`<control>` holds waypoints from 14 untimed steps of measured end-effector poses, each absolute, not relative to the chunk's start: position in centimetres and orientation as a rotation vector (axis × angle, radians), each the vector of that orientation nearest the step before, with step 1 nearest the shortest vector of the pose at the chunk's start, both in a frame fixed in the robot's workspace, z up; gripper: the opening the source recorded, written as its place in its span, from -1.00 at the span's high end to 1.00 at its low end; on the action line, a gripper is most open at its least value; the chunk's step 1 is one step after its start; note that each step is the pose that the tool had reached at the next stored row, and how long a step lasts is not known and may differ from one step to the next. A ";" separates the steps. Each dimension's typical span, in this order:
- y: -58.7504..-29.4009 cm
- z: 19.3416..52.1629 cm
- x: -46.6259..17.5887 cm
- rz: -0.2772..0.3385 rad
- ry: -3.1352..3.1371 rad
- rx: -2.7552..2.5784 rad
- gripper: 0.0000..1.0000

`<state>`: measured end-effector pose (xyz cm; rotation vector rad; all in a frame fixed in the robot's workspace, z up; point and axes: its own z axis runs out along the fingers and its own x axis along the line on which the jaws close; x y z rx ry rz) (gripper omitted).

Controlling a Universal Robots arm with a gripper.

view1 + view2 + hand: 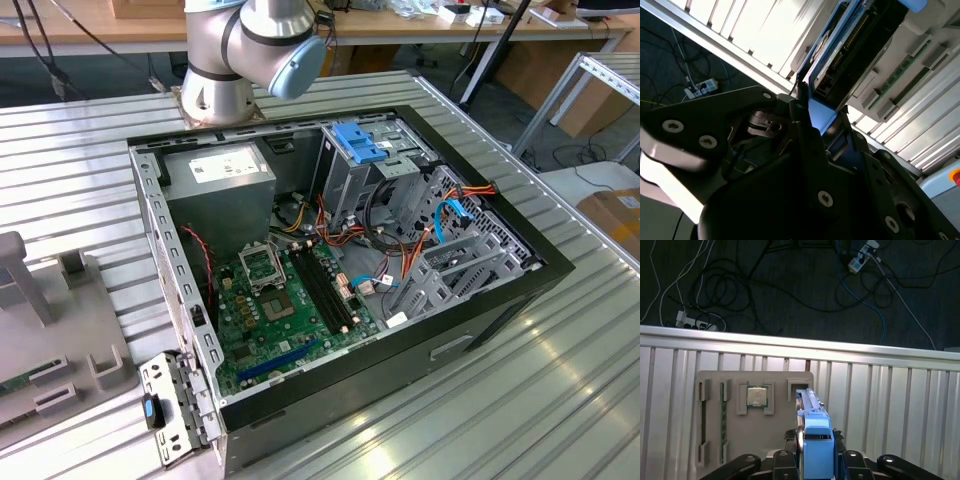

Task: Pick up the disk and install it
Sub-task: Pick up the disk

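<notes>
Fingers are clamping the disk by the near end of its blue carrier, one on each side. The gripper is sitting right over the disk's end, with no gap visible in the first wrist view.

The disk is standing on edge over the grey tray. Its long axis is running straight away from the wrist, and its far end is reaching the tray's bracket. Can't tell whether it's resting in the holder or lifted clear.

The second wrist view is showing the same grip: gripper closed on the carrier, the disk projecting past the fingertips.

In the exterior view the tray is sitting on the bench, just beside the open case on the exterior view's left. The blue-topped cage is standing at the far side of the case, well apart from the tray. The arm base is standing behind the case.

Counts:
- 1 disk
- 1 gripper
- 1 tray
- 1 CPU on the tray
- 2 RAM sticks on the tray
- 1 case
- 1 cage
</notes>
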<state>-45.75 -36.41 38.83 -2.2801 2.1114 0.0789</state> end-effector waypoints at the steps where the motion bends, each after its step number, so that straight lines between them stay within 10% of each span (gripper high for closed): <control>1: -36.4 39.2 -45.7 0.079 2.111 -2.280 0.26; 14: -36.4 42.0 -45.7 0.080 2.111 -2.279 0.26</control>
